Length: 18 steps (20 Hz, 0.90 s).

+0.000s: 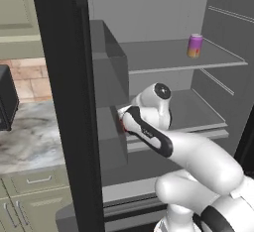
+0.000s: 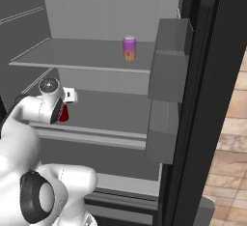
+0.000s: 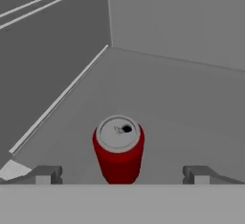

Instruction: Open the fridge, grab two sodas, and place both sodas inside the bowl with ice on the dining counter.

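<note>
Red soda can [image 3: 118,153]: standing upright on the lower fridge shelf [image 3: 182,103], sitting nearest the hand camera, silver top with its dark opening facing up; in the right base view a sliver of red [image 2: 63,114] is peeking out just below the wrist.
Fingers [image 3: 45,174]: standing spread wide, one tip to each side of the red can, both clear of it and pinching nothing; the can is lying between them, a little nearer the left-hand tip in the hand view.
Gripper [image 3: 120,175]: hovering low over the lower shelf, pointing toward the back corner of the fridge.
Arm [image 1: 198,161]: reaching from the base into the open fridge at the height of the lower shelf, wrist [image 2: 49,104] sitting over the shelf's front part.
Purple-and-orange soda can [image 1: 195,45]: standing upright on the upper shelf [image 1: 168,57], toward the right-hand side in the left base view, well apart from the gripper; also showing in the right base view [image 2: 129,48] near the front edge of that shelf.
Fridge [image 2: 96,7]: grey interior lying open, black door [image 1: 69,102] swung out on the left and another black door [image 2: 212,99] on the right, each carrying grey door bins.
Door bins [image 2: 169,61]: hanging on the inner face of the right-hand door, stacked one above the other.
Bench [image 1: 30,137]: marble-topped, running left of the fridge, above sage-green drawers [image 1: 34,196].
Black appliance [image 1: 7,97]: resting on that bench at the far left edge, cut off by the frame.
</note>
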### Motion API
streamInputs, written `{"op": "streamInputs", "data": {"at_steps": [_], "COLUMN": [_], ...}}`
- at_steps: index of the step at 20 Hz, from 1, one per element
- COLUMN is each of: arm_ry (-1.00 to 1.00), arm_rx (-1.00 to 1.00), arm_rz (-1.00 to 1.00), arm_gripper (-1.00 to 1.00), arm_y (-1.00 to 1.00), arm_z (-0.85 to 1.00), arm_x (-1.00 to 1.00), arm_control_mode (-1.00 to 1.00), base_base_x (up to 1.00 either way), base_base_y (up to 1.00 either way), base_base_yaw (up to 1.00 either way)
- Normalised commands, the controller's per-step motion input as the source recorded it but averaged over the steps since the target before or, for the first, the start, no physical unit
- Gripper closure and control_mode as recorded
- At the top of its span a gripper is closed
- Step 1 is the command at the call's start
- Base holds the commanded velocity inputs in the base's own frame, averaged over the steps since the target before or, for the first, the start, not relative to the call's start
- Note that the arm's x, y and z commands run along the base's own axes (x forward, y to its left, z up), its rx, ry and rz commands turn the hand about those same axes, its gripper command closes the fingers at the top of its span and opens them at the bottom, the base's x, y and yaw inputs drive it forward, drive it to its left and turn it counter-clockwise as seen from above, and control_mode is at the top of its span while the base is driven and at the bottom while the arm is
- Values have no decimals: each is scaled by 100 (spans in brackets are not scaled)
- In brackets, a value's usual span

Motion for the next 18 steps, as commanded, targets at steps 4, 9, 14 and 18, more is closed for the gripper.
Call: {"op": "streamInputs", "data": {"at_steps": [4,9,14,18], "arm_ry": [0,0,0,0], "arm_rx": [-6,-1,0,0], "arm_rz": [0,0,0,0], "arm_gripper": [-100,-100,-100,-100], "arm_y": [20,7,0,4], "arm_z": [-13,-5,-8,-22], "arm_x": [16,10,14,10], "arm_control_mode": [-100,-100,-100,-100], "base_base_x": [0,0,0,0], "base_base_y": [0,0,0,0], "base_base_yaw": [0,0,0,0]}}
